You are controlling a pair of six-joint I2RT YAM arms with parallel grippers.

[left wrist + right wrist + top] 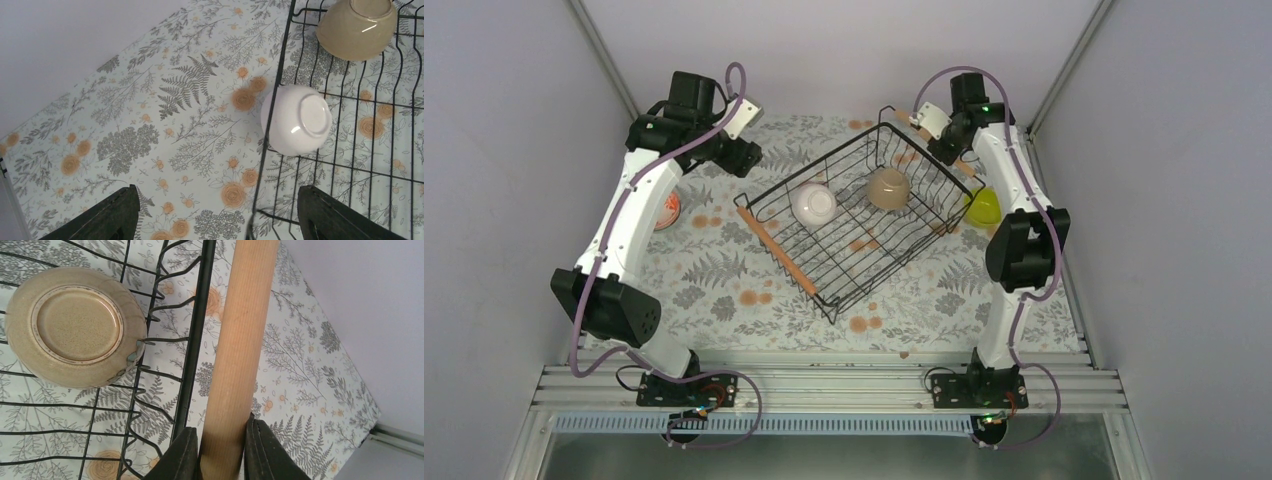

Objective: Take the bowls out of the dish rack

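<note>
The black wire dish rack (810, 162) sits at an angle mid-table. Inside it, upside down, are a white bowl (813, 203) and a tan bowl (889, 188). A yellow-green bowl (983, 207) sits on the cloth right of the rack. A red-orange patterned bowl (667, 210) peeks out from behind the left arm. No mint bowl shows. My left gripper (746, 155) is open and empty above the rack's far-left rim (281, 65), with the white bowl (297, 117) ahead of its fingers (220, 215). My right gripper (946, 150) is shut on the rack's wooden handle (240, 340), its fingers (222, 450) on either side of the rod, the tan bowl (75, 325) to the left.
A floral tablecloth (714, 270) covers the table. Grey walls with metal posts close in the left, back and right. The rack's other wooden handle (777, 250) lies on its near-left side. A metal rail (824, 385) runs along the near edge by the arm bases.
</note>
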